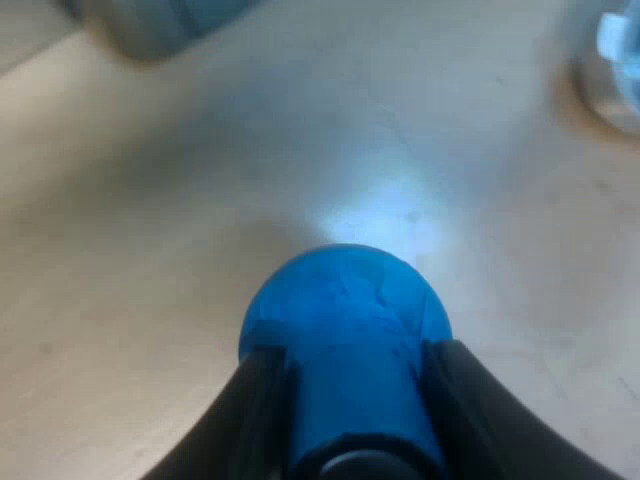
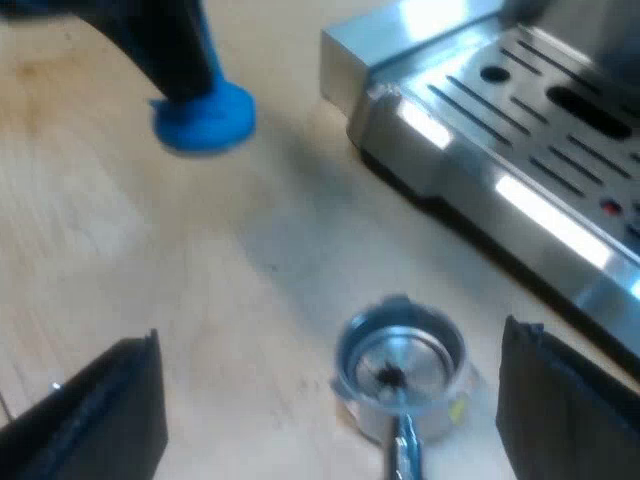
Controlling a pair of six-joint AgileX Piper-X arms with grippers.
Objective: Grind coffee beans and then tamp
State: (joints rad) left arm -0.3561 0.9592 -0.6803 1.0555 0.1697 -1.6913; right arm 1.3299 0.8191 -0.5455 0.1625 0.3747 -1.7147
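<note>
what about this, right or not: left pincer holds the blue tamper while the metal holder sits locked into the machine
Not quite. The metal holder lies loose on the table near the machine, per the right wrist view. The left pincer does hold the blue tamper.

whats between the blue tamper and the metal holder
Nothing but bare wooden table lies between the blue tamper and the metal holder, as the right wrist view shows.
</note>
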